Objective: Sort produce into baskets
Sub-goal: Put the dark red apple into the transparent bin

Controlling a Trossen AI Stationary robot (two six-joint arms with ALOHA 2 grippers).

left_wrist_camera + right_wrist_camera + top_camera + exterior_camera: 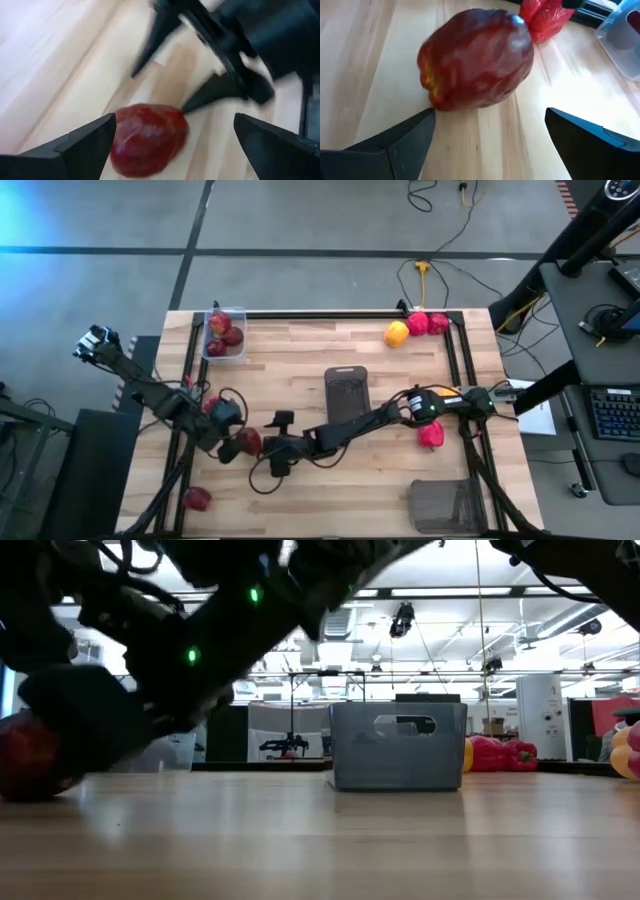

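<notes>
**Both grippers open at one apple**

You had the apple lying on the table, well apart from the clear bin. The left gripper and right gripper flanked it, fingers spread, neither holding it.

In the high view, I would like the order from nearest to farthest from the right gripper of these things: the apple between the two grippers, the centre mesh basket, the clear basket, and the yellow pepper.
From the right gripper:
1. Apple, just beside it, toward the left arm.
2. Centre mesh basket, mid-table.
3. Clear basket, far left corner.
4. Yellow pepper, far edge, right of centre.
</notes>
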